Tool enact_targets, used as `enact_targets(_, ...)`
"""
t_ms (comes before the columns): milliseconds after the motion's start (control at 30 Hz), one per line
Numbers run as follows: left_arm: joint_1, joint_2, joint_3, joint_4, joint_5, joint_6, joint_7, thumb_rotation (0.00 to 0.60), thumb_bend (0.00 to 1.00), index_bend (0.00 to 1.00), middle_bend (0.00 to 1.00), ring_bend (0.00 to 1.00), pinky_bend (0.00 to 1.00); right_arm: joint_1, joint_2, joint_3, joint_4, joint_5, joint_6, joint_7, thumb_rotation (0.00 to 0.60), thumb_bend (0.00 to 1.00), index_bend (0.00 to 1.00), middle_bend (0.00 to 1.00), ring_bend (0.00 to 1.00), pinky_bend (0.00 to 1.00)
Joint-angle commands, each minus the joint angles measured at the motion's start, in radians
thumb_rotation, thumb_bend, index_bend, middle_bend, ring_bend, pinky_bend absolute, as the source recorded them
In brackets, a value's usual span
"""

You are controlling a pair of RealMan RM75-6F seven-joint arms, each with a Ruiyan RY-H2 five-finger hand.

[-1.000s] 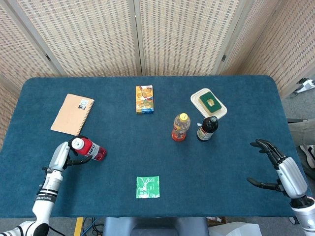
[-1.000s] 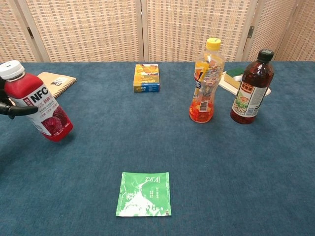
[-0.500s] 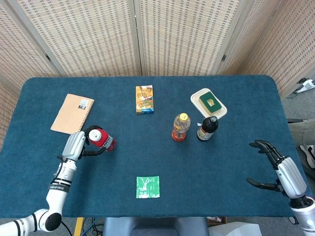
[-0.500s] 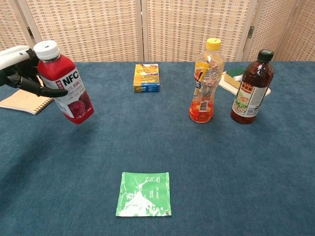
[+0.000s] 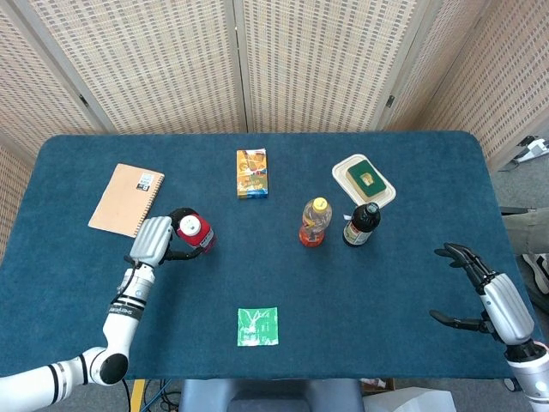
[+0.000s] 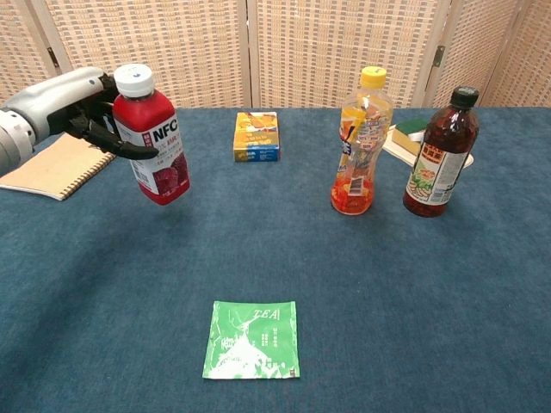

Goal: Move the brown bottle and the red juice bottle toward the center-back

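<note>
Left robot hand [image 6: 96,116] grips red juice bottle [image 6: 155,138] aloft, tilted, above tabletop [image 6: 387,284] — right robot hand [image 5: 480,292] spread wide, holding nothing; brown bottle [image 6: 439,153] upright beside orange bottle [image 6: 360,142].

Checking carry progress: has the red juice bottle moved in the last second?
Yes. The red juice bottle, held by the left hand, has moved rightward toward the table's middle, from near the notebook's lower corner toward the tea packet's column.

Silver-shelled left hand [image 5: 157,239], black fingers [image 6: 129,151]
</note>
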Motion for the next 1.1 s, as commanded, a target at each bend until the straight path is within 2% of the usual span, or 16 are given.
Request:
enact_targets(33, -0.024, -0.018, -0.005, 0.031, -0.022, -0.016, 0.025, 0.600, 0.17, 0.50, 0.50, 0.52, 0.56, 0.002, 0.000, 0.001, 0.002, 0.003, -0.003, 0.004, 0.600, 0.03, 0.05, 0.21, 0.10, 0.33)
enact_targets(333, -0.094, -0.047, -0.035, 0.056, -0.090, -0.043, 0.098, 0.600, 0.17, 0.49, 0.50, 0.52, 0.56, 0.003, 0.002, -0.001, 0.003, 0.005, -0.007, 0.018, 0.600, 0.03, 0.05, 0.21, 0.10, 0.33)
enact_targets(700, -0.171, -0.095, -0.034, 0.069, -0.139, -0.051, 0.206, 0.600, 0.17, 0.49, 0.50, 0.52, 0.56, 0.003, 0.006, -0.007, 0.000, -0.005, -0.002, 0.030, 0.600, 0.04, 0.05, 0.21, 0.10, 0.33)
enact_targets(1100, -0.232, -0.146, -0.036, 0.124, -0.193, -0.077, 0.241, 0.600, 0.17, 0.49, 0.50, 0.52, 0.56, 0.005, 0.012, -0.005, 0.003, 0.002, -0.002, 0.054, 0.600, 0.03, 0.05, 0.21, 0.10, 0.33)
